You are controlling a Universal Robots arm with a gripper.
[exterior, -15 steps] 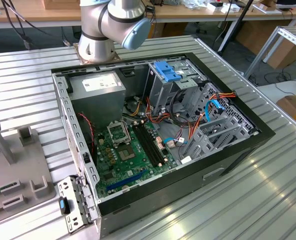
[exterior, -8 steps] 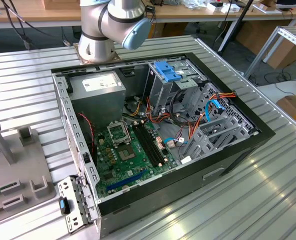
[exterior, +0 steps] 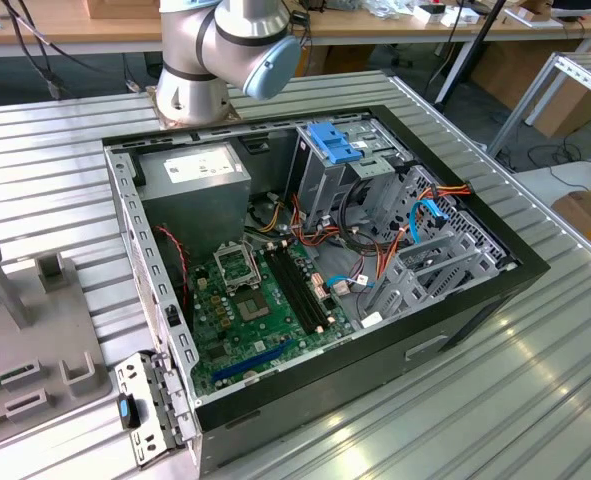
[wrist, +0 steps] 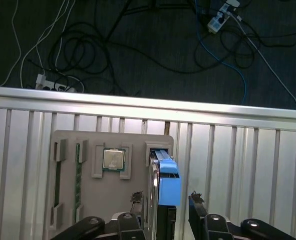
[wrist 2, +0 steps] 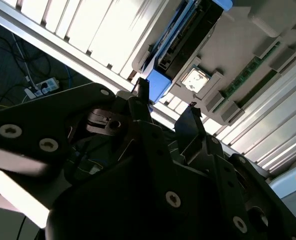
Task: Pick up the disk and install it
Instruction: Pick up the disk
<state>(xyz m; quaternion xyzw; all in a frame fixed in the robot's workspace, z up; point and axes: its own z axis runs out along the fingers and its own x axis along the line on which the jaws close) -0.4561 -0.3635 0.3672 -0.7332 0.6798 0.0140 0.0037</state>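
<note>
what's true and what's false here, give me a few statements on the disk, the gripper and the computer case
1. The disk stands on edge in the grey tray. True.
2. The gripper is shut on the disk. False: it is open, astride the disk.
3. The computer case is closed. False: it lies open, circuit board showing.
4. A square chip sits in the tray near the disk. True.
</note>
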